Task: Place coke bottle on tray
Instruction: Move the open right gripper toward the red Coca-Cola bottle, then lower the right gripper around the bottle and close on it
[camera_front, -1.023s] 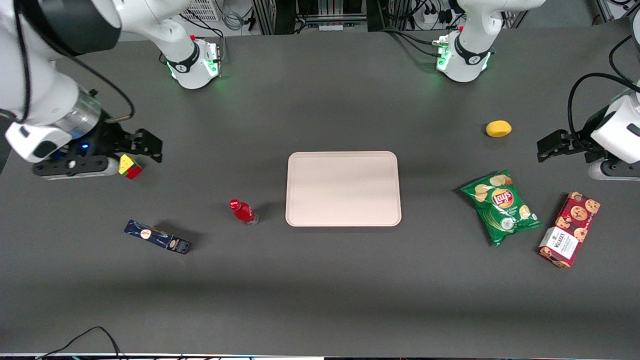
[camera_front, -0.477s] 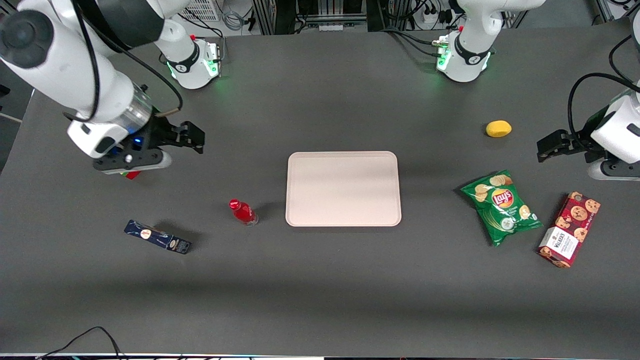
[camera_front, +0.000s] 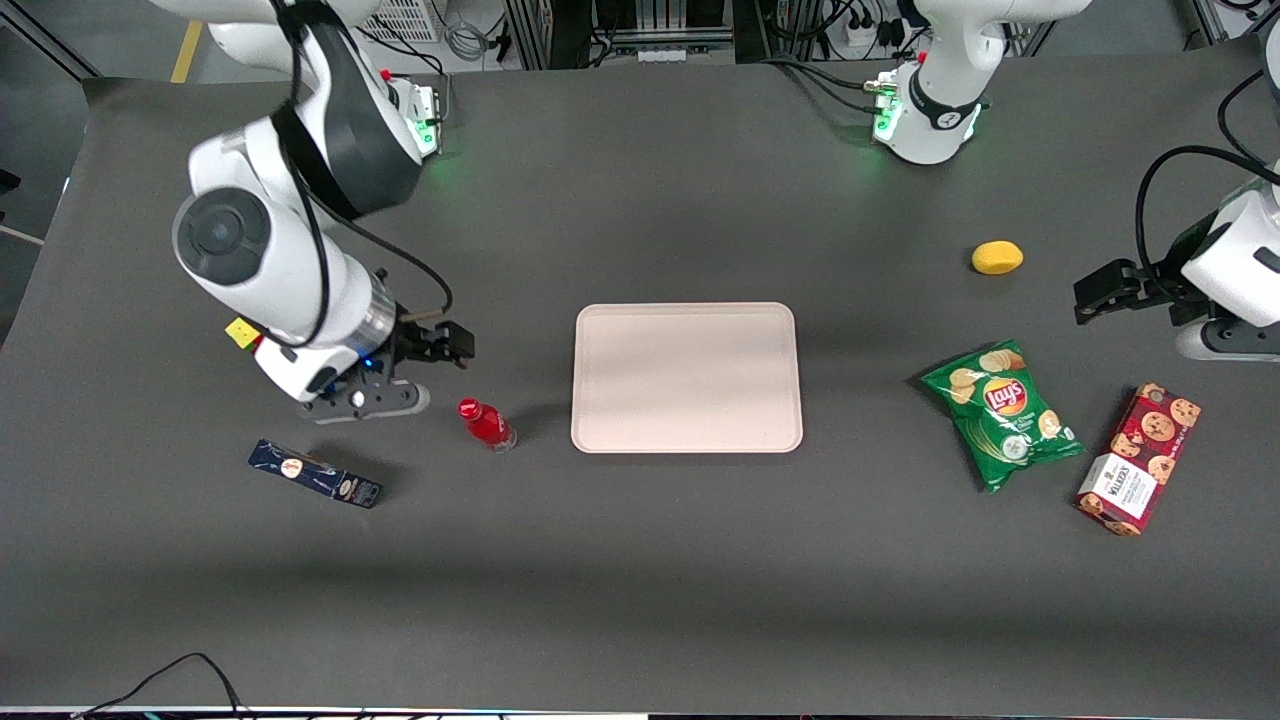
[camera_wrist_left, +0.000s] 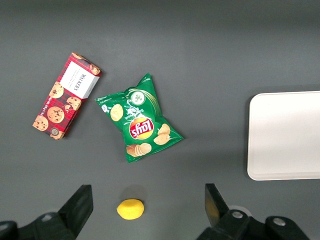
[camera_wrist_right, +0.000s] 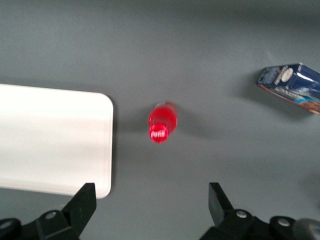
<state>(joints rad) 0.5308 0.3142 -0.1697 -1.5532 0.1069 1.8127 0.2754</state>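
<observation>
so far nothing is done: the small red-capped coke bottle (camera_front: 487, 424) (camera_wrist_right: 161, 121) stands upright on the dark table (camera_front: 640, 560), just beside the empty pale pink-beige rectangular tray (camera_front: 686, 377) (camera_wrist_right: 50, 140). the gripper (camera_front: 452, 347) (camera_wrist_right: 152, 205) hovers near it, fingers spread and holding nothing; grasping, lifting and placing all remain.

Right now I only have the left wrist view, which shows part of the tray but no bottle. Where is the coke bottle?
Observer: The coke bottle stands upright on the table beside the tray, toward the working arm's end, not on it.
Operator: Where is the hand?
Observer: The hand hovers open, a little farther from the front camera than the bottle and not touching it.
Operator: Is anything close to the bottle?
Observer: A dark blue box lies farther toward the working arm's end, apart from the bottle.
</observation>
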